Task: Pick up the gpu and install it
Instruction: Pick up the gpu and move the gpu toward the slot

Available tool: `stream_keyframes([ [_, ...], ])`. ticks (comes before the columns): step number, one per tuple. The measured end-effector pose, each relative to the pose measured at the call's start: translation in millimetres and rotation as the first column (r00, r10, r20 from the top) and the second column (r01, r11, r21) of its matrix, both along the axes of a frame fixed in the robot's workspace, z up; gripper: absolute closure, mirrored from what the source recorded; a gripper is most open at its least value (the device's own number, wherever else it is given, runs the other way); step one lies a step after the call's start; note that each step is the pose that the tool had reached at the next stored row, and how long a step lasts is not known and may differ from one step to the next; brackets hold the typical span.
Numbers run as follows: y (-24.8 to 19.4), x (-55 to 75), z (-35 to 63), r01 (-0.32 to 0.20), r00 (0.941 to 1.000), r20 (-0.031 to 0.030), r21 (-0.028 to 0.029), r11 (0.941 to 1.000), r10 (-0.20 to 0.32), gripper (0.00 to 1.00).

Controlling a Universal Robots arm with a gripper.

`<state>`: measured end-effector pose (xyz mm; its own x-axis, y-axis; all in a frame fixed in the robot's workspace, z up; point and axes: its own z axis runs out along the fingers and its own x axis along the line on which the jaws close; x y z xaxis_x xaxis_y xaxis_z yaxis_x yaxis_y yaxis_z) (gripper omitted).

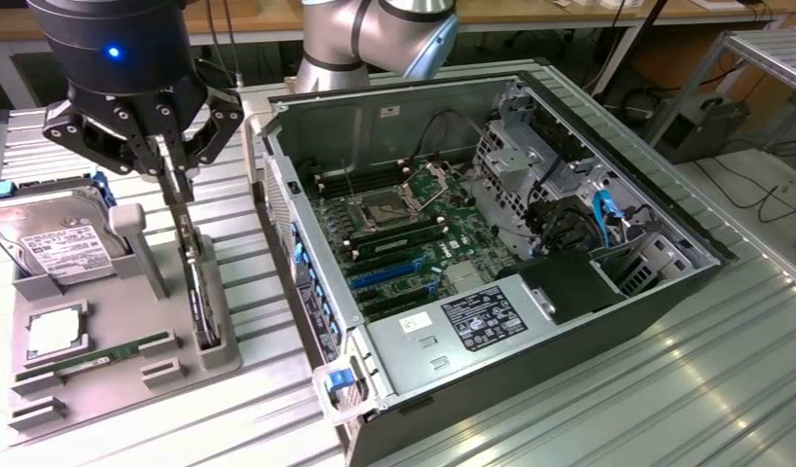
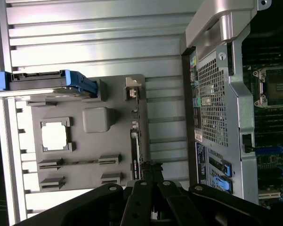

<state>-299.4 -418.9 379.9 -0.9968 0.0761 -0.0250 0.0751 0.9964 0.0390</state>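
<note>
My jaws (image 1: 180,195) are pinched narrow at the top edge of the gpu (image 1: 199,282), which stands upright in the tray (image 1: 126,313). Likely stiff, light and fragile, so best gripped by the bare top edge.

Ribbed metal table (image 1: 658,389) ran across scene; bright light streaks glared on slats toward exterior view's right. Same grooved slats looked pale in wrist view. Wooden desk (image 1: 541,12) stood along far edge, pale legs beneath. Metal rack (image 1: 762,49) stood at exterior view's right, dark box (image 1: 701,126) beside it on grey floor (image 1: 781,229). Black cables (image 1: 762,190) trailed across floor nearby.
</note>
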Motion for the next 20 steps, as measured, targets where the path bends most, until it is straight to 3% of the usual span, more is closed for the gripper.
stream_keyframes([
  [4,0.0,-0.4,-1.2,0.000,1.0000,0.0002,0.0002,1.0000,0.000,0.70],
  [18,-0.6,-9.8,-32.3,0.000,1.0000,0.0000,0.0000,1.0000,0.000,0.69],
  [19,-0.6,-10.1,-34.2,0.000,1.0000,-0.0001,0.0000,1.0000,0.000,0.62],
  [20,-0.6,-10.5,-36.5,0.000,1.0000,0.0000,0.0000,1.0000,0.000,0.62],
])
